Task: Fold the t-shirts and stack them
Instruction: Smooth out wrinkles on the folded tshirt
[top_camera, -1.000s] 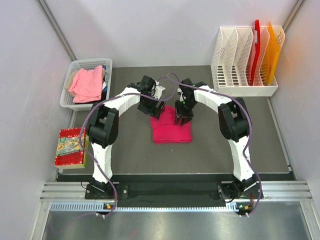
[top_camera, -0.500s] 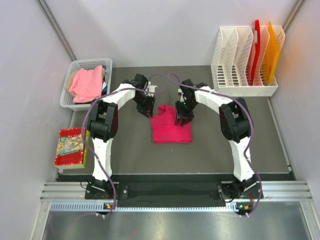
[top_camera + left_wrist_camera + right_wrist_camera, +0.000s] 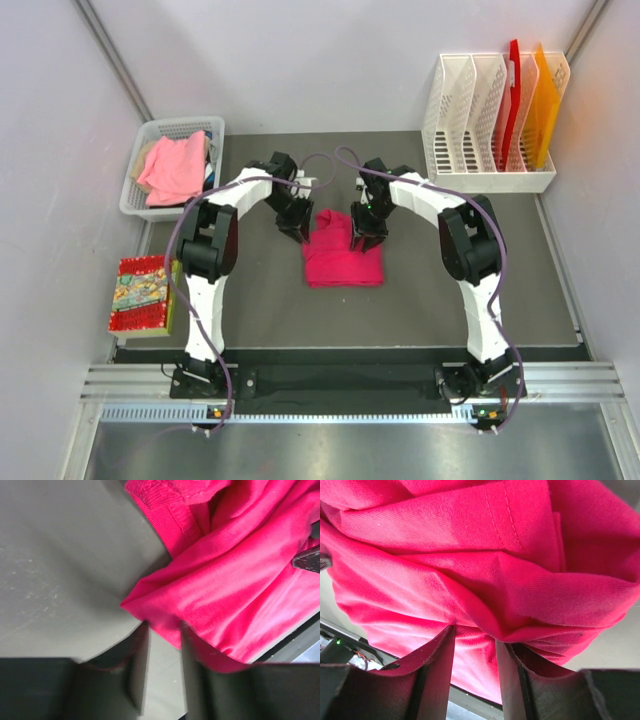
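From above, the magenta t-shirt (image 3: 345,265) lies folded into a rough square in the middle of the dark bench (image 3: 430,290); its far edge is rumpled and raised. The left gripper (image 3: 293,228) is at the shirt's far left corner, and the right gripper (image 3: 362,240) is on its far edge, near the middle. The salmon-pink t-shirt (image 3: 172,168) lies crumpled in the white basket (image 3: 130,195) at the far left of the bench, well apart from the magenta one; a white file rack (image 3: 470,150) stands at the far right.

In the left wrist view, the left gripper (image 3: 164,630) is blurred; its jaws are drawn narrow, with a folded edge of the magenta t-shirt (image 3: 240,590) between their tips, not yet gripped as they close, and bare bench to the left.

In the right wrist view, the right gripper (image 3: 474,632) is clenched on a gathered fold of the magenta t-shirt (image 3: 470,570); the cloth bunches in pleats at the tips and fills most of the view.
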You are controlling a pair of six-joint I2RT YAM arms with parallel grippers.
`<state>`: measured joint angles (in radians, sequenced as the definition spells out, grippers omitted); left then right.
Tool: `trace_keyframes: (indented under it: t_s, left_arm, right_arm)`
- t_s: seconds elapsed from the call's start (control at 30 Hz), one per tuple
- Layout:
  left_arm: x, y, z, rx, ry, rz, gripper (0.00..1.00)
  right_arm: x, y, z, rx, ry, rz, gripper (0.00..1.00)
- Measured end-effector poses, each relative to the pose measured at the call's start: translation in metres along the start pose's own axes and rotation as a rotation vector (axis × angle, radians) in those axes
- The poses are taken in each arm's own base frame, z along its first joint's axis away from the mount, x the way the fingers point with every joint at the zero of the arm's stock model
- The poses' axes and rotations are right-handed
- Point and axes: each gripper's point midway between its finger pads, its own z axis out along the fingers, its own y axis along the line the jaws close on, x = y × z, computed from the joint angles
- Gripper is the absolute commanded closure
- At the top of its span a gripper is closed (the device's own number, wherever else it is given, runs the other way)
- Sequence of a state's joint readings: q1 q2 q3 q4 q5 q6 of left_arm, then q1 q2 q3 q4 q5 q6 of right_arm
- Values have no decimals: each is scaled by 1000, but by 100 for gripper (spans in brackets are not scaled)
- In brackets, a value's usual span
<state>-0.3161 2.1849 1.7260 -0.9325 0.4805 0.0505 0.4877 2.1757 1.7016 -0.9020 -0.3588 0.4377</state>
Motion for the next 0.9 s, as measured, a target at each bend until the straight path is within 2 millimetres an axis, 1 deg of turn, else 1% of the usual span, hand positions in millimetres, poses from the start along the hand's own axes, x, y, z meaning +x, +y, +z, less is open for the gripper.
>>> trace_keyframes:
  t_s: [0.03, 0.07, 0.13, 0.2, 0.3, 0.57, 0.73, 0.83, 0.87, 0.9]
  left_arm:
    - [1, 0, 2, 4, 6, -4, 79]
    - [2, 1, 5, 9, 12, -10, 91]
    - [4, 1, 10, 21, 26, -24, 100]
    - [5, 1, 14, 32, 35, -30, 100]
    - [2, -1, 12, 39, 31, -28, 100]
    - [-34, -10, -9, 35, -71, 38, 100]
    - [-41, -14, -18, 34, -101, 59, 100]
    - [-41, -12, -18, 25, -99, 69, 100]
    - [-41, -10, -18, 16, -99, 79, 100]
    - [-41, -8, -18, 6, -100, 87, 99]
  right_arm:
    - [0, 0, 0, 0, 0, 0, 61]
    - [0, 0, 0, 0, 0, 0, 61]
    - [0, 0, 0, 0, 0, 0, 61]
    - [0, 0, 0, 1, 0, 0, 61]
    - [0, 0, 0, 0, 0, 0, 61]
    - [1, 0, 0, 2, 4, 1, 61]
    - [1, 0, 0, 1, 4, 2, 61]
    - [1, 0, -1, 2, 4, 2, 56]
    - [0, 0, -2, 2, 4, 3, 52]
    - [-1, 1, -4, 3, 3, 4, 50]
